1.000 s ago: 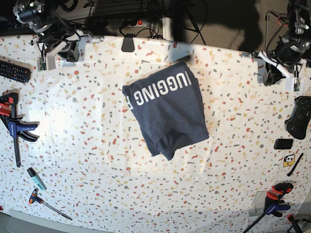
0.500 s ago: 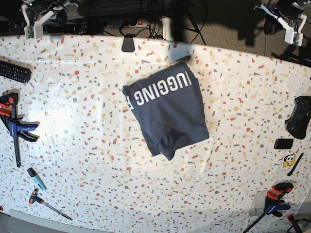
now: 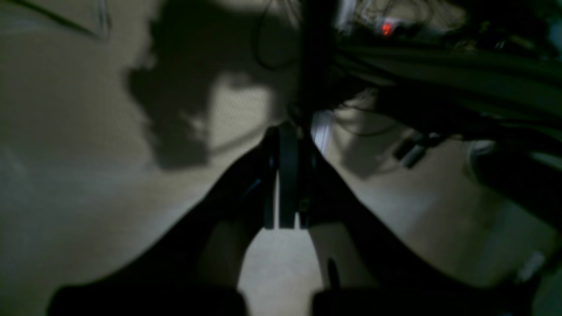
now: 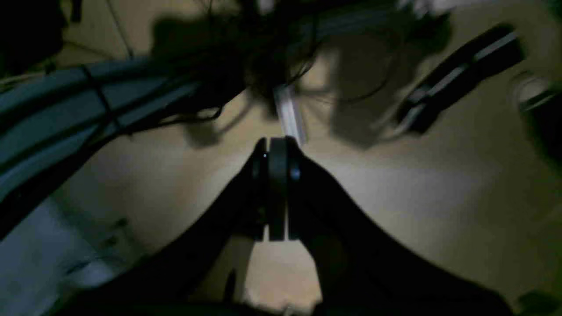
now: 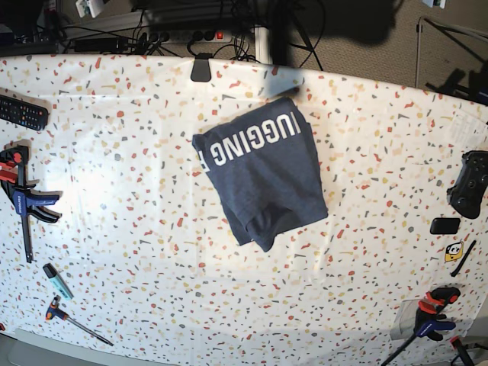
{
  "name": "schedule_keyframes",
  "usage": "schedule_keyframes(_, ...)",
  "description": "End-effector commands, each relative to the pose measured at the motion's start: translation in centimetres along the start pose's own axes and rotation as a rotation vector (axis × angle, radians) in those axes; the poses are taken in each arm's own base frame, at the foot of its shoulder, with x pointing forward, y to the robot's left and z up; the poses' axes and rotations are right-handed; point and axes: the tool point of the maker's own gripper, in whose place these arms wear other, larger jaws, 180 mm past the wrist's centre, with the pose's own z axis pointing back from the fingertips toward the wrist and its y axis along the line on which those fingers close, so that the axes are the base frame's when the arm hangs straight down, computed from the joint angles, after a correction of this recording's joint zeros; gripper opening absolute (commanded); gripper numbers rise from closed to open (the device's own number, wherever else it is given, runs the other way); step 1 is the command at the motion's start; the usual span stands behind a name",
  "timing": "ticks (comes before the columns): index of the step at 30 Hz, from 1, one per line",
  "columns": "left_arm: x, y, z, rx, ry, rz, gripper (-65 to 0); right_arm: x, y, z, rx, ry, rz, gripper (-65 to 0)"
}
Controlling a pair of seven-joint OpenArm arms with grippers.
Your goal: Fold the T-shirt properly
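Note:
The dark navy T-shirt (image 5: 263, 171) lies folded into a compact, slightly skewed rectangle on the terrazzo table (image 5: 152, 229), just behind its middle. White letters run across its far part. A rounded fold sticks out at its near edge. My left gripper (image 3: 284, 131) is shut and empty, seen in the left wrist view over dim floor and cables. My right gripper (image 4: 277, 144) is shut and empty, also over floor and cables. Both are far from the shirt. Only a small bit of each gripper shows in the base view.
A remote (image 5: 23, 113), clamps (image 5: 19, 191), a marker (image 5: 57, 280) and a screwdriver (image 5: 76, 324) lie along the left edge. A game controller (image 5: 469, 183), a small black box (image 5: 444, 226) and a clamp (image 5: 427, 316) are on the right. A black clip (image 5: 200, 69) sits at the back edge.
Both arms have pulled back from the table's far corners and almost left the base view. The T-shirt has not moved.

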Motion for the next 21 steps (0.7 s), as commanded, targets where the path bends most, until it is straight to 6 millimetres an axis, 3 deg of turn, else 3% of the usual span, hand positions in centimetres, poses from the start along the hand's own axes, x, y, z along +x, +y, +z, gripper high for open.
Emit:
schedule_keyframes(1,-0.6,0.6,0.0,-0.006,-0.003,0.023,-65.0,-1.4,-0.2,-0.4,0.004,0.032,-0.003,-65.0)
schedule_keyframes(6,-2.8,2.5,-3.4,0.031,0.034,0.060,-65.0,-5.1,-1.2,-4.7,-0.005,0.075,0.028,-65.0)
schedule_keyframes(11,-2.4,2.4,-7.0,0.025,0.075,0.100,-65.0,-7.5,-3.9,-8.2,-0.097,0.158,0.000,-65.0)
schedule_keyframes(14,-1.3,1.5,-8.7,0.001,0.086,0.112,-65.0,-7.5,-5.1,-10.5,-0.138,0.191,-0.039,-65.0)
schedule_keyframes(17,-1.0,-0.1,-10.2,-0.041,0.139,0.017,-65.0,-7.1,-5.7,-12.7,-0.151,0.225,-0.047,-65.0)
schedule_keyframes(21,-1.2,-2.9,-11.8,-0.116,0.209,-0.108,-65.0,-5.3,-5.9,-15.3,-0.150,0.201,-0.052,-65.0)
